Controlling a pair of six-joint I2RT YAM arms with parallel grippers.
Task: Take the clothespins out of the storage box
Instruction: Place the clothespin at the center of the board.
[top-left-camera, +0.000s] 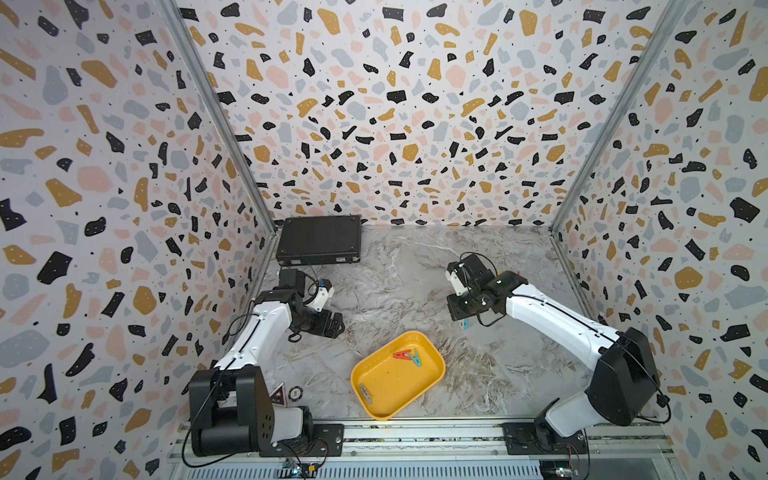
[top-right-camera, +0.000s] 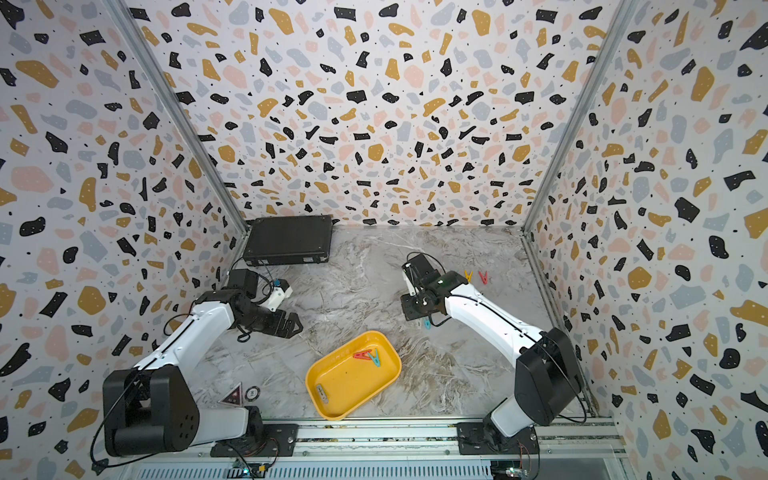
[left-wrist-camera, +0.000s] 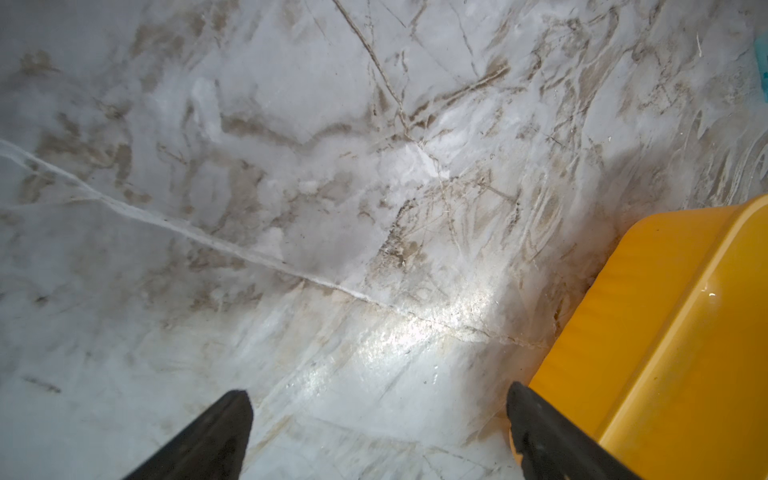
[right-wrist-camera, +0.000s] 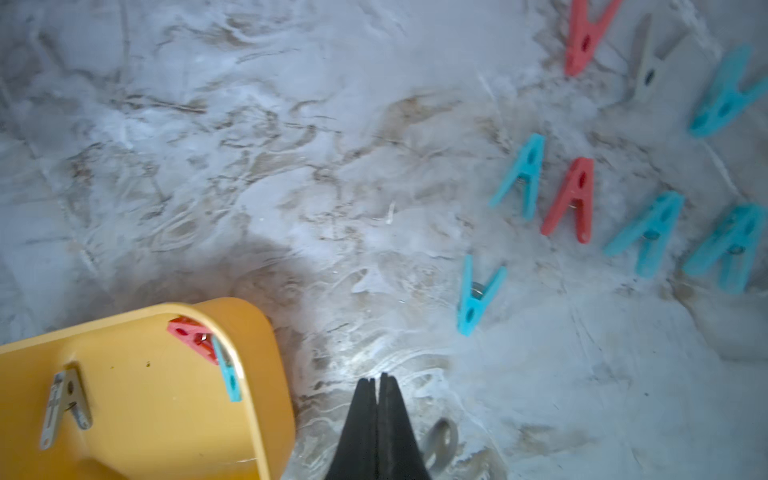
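Yellow plastic marks the storage box (top-left-camera: 395, 384), low in the middle of both top views. It holds three pins. A red clothespin (top-left-camera: 401, 355) and a teal clothespin (top-left-camera: 414, 358) touch at one end in its upper right corner, and a grey clothespin (top-left-camera: 365, 393) lies alone at the lower left end. The teal one's long axis runs from upper left to lower right, while the red one lies closer to level. The right gripper (right-wrist-camera: 377, 379) hangs over the counter (top-left-camera: 395, 282), outside the box wall and up and to the right of that corner. In its wrist view the pair sits at the lower left of the frame, just across the rim from the tips. Its jaws are pressed together with nothing between them. Other clothespins (right-wrist-camera: 660, 232) lie on the counter at the right of that frame. The left gripper (left-wrist-camera: 377, 390) is at the box's upper left, its jaws spread wide and empty, with one tip just beside the outer wall. The right arm looks nearer the pair, and the left is nearer the grey pin. To reach the pair, the right jaws would have to open and cross the rim down and to the left.
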